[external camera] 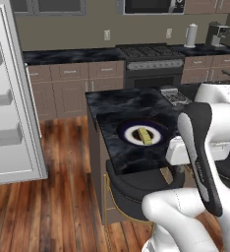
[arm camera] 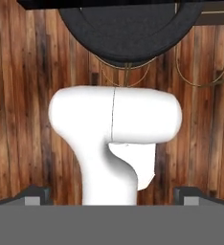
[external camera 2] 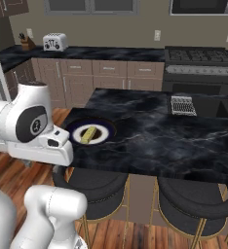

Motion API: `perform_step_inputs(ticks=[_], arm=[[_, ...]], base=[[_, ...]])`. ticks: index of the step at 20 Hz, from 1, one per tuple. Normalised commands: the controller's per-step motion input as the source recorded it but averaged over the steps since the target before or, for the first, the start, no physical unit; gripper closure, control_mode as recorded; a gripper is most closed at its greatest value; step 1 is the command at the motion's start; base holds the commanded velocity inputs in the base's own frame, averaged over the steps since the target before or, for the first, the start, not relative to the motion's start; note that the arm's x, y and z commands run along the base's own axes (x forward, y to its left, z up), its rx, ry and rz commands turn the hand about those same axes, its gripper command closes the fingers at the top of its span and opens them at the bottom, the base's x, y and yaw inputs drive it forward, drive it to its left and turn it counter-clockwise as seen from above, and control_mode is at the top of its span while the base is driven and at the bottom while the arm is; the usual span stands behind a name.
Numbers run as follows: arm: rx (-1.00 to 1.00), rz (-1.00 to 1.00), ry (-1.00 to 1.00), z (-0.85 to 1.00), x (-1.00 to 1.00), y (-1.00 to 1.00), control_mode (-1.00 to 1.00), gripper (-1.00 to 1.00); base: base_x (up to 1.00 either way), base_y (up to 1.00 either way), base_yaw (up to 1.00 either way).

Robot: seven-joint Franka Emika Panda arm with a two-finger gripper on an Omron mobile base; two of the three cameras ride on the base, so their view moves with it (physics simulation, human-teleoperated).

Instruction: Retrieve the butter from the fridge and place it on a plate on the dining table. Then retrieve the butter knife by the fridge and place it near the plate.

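Observation:
The yellow butter (external camera: 145,135) (external camera 2: 88,134) lies on the dark centre of the navy-rimmed plate (external camera: 131,129) (external camera 2: 72,129). The plate sits near a corner of the black marble dining table (external camera: 122,106) (external camera 2: 160,131). My gripper (arm camera: 112,195) is open with nothing between its fingertips (arm camera: 35,194). It points down at the wood floor and a dark stool (arm camera: 128,28), low beside the table's edge and apart from the plate. The fridge's open door (external camera: 9,98), with pale shelves, stands at the far left. The butter knife is out of view.
Round dark stools (external camera: 131,189) (external camera 2: 94,187) (external camera 2: 199,202) are tucked under the table's near edge. A small grey rack (external camera: 173,96) (external camera 2: 182,105) rests on the table's far side. Counters, a stove (external camera: 151,64) and a toaster (external camera 2: 55,42) line the back wall.

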Motion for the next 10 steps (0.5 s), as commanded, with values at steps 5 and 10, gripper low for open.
perform_step_inputs(ticks=[5,10], arm=[[-0.11,0.0,0.0,-0.07,0.09,-0.06,-1.0,-1.0],[-0.03,0.0,0.0,-0.02,0.0,0.0,-1.0,-1.0]], base=[[0.0,0.0,0.0],[0.0,0.0,0.0]])
